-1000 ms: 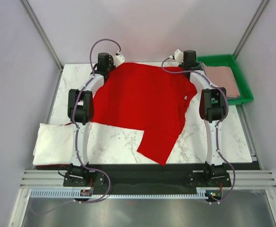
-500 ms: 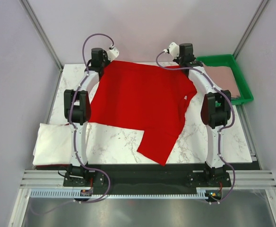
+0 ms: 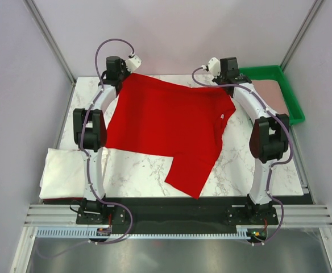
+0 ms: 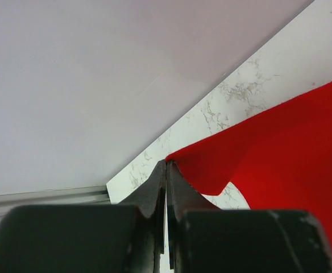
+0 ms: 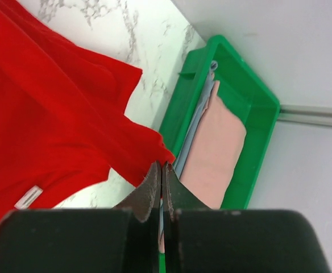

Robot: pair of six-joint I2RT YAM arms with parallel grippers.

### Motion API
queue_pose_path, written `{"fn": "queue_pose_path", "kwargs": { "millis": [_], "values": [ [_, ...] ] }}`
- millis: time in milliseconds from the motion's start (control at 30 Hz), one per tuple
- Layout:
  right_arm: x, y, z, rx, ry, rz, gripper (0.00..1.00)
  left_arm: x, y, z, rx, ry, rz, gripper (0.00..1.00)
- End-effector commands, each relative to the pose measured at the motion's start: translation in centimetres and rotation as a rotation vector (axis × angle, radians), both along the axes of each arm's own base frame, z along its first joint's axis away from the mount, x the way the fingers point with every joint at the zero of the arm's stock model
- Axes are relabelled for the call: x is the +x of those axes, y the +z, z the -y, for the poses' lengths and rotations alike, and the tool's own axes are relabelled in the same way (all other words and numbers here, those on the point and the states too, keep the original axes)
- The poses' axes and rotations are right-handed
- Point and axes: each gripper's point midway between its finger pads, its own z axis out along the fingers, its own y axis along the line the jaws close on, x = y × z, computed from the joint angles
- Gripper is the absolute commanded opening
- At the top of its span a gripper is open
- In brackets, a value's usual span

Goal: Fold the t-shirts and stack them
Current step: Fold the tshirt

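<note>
The bright red t-shirt (image 3: 166,122) lies spread over the middle of the marble table, its white neck label (image 3: 223,118) towards the right. My left gripper (image 3: 126,74) is shut on its far left corner (image 4: 180,154). My right gripper (image 3: 225,83) is shut on its far right corner (image 5: 154,151); the label also shows in the right wrist view (image 5: 29,196). The white t-shirt (image 3: 63,173) lies folded at the near left. The dusty-pink t-shirt (image 3: 271,94) lies folded in the green tray (image 3: 291,116), also seen in the right wrist view (image 5: 214,153).
The green tray (image 5: 248,91) stands at the far right corner, just beyond my right gripper. A light blue cloth edge (image 5: 197,128) lies under the pink shirt. The back wall (image 4: 98,68) runs close behind both grippers. Bare marble (image 3: 137,170) shows in front of the shirt.
Both grippers have moved up, the left also slightly to the left and the right slightly towards me. The red shirt's far edge is drawn wider and straighter.
</note>
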Motion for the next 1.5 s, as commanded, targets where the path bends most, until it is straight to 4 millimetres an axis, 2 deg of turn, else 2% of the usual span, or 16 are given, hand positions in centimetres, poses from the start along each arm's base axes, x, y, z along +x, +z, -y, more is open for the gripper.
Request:
{"fn": "queue_pose_path", "kwargs": {
  "millis": [0, 67, 267, 367, 633, 733, 767, 900, 967, 1000, 1067, 1100, 1200, 1267, 1367, 1467],
  "values": [
    [-2.2, 2.3, -0.7, 0.058, 0.002, 0.014, 0.0, -0.7, 4.7, -0.3, -0.005, -0.016, 0.087, 0.02],
    [-3.2, 1.8, -1.2, 0.068, 0.012, -0.01, 0.0, -1.0, 4.7, -0.5, -0.003, -0.014, 0.084, 0.02],
    [-5.7, 0.4, -2.9, 0.107, 0.043, -0.07, 0.0, -2.2, 2.9, -0.8, 0.008, -0.014, 0.038, 0.02],
    [-6.7, -0.4, -3.6, 0.118, 0.058, -0.098, 0.0, -2.5, 2.7, -1.0, 0.009, -0.009, 0.048, 0.02],
    [-9.0, -1.8, -5.0, 0.157, 0.088, -0.159, 0.0, -4.1, 0.5, -1.1, 0.008, -0.006, -0.005, 0.02],
    [-10.3, -2.2, -5.7, 0.168, 0.106, -0.183, 0.0, -4.8, -0.3, -1.2, 0.011, -0.003, -0.021, 0.02],
    [-10.9, -3.0, -5.8, 0.165, 0.108, -0.204, 0.0, -5.1, -0.8, -1.2, 0.01, -0.001, -0.032, 0.02],
    [-12.9, -3.9, -6.4, 0.184, 0.134, -0.262, 0.0, -6.3, -1.7, -1.6, 0.004, 0.021, -0.058, 0.02],
    [-14.2, -3.5, -6.8, 0.211, 0.145, -0.286, 0.02, -7.2, -2.5, -2.5, 0.003, 0.055, -0.081, 0.03],
    [-14.6, -3.3, -6.8, 0.228, 0.14, -0.29, 0.05, -7.6, -1.5, -3.0, -0.001, 0.065, -0.067, 0.11],
    [-15.3, -2.3, -7.0, 0.259, 0.144, -0.284, 0.17, -8.5, -1.7, -3.9, 0.004, 0.079, -0.079, 0.25],
    [-15.5, -2.0, -7.2, 0.274, 0.139, -0.281, 0.3, -8.8, -1.2, -4.2, 0.007, 0.082, -0.073, 0.35],
    [-15.2, -1.8, -7.1, 0.273, 0.133, -0.272, 0.34, -9.1, -1.1, -4.2, 0.02, 0.071, -0.073, 0.48],
    [-13.7, -2.5, -7.0, 0.26, 0.121, -0.265, 0.34, -8.6, -0.7, -3.8, 0.005, 0.063, -0.064, 0.52],
    [-10.8, -3.4, -7.2, 0.277, 0.113, -0.268, 0.32, -7.6, -0.7, -2.5, -0.015, 0.047, -0.065, 0.53],
    [-8.4, -4.9, -7.8, 0.296, 0.119, -0.305, 0.3, -7.0, -2.1, -1.1, -0.024, 0.027, -0.126, 0.48]
  ]
}}
